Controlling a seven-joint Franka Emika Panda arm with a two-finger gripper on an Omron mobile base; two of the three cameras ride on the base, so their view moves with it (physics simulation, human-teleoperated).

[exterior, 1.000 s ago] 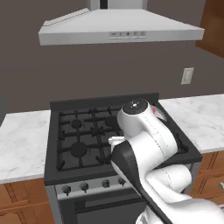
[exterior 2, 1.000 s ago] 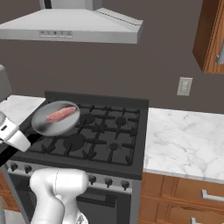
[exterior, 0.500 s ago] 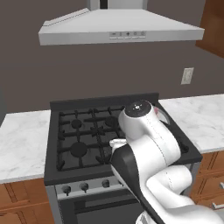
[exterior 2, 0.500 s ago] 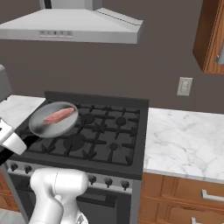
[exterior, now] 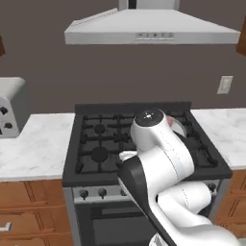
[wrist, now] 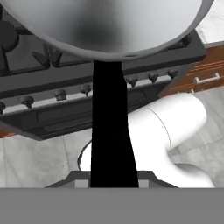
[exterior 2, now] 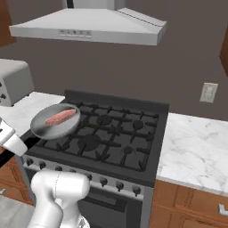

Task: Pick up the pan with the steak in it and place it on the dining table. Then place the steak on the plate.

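Pan lifted clear of stove, steak aboard

Pan (exterior 2: 55, 121) hangs high in front of the stove's (exterior 2: 111, 138) middle, steak (exterior 2: 61, 117) lying in its bowl. My tool (wrist: 113, 183) is clamped on the black handle (wrist: 110, 127). I judge the carry needs a level pan and slow swing, or the meat slides.
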